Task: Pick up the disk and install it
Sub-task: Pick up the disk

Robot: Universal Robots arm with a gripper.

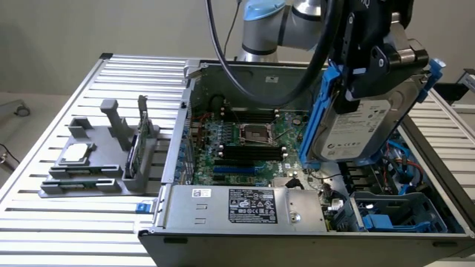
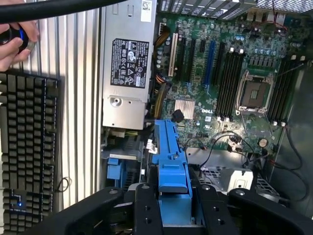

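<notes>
Pickup is done, as far as the frames show: the disk [image 1: 364, 130] is off every surface, held in the air over the exterior view's right half of the open computer case [image 1: 186, 117], standing on edge and leaning a little, its white label facing the camera. The gripper [image 1: 375, 72] is clenched on it, black fingers [image 2: 146, 210] pressing from both sides against the blue carrier frame [image 2: 171, 147], whose long edge runs out ahead of the wrist camera. Installing is what remains: the disk touches nothing in the case and sits in no slot. Beneath it lie the motherboard [image 1: 245, 139] with its bare processor socket [image 2: 254, 93], loose cables, and, at the near right corner of the case, a blue plastic bay [image 1: 397, 214] that I judge to be the drive's seat; nothing is seated in it. The power supply [image 1: 237, 206] fills the near left part of the case. Well apart, on the slatted table [image 1: 44, 222] at the exterior view's left, a grey fixture [image 1: 89, 178] carries a small square chip [image 1: 77, 153] and a thin upright card [image 1: 137, 150]. Beside the case the wrist view shows a black keyboard [image 2: 27, 147] and a person's hand [image 2: 14, 36].
</notes>
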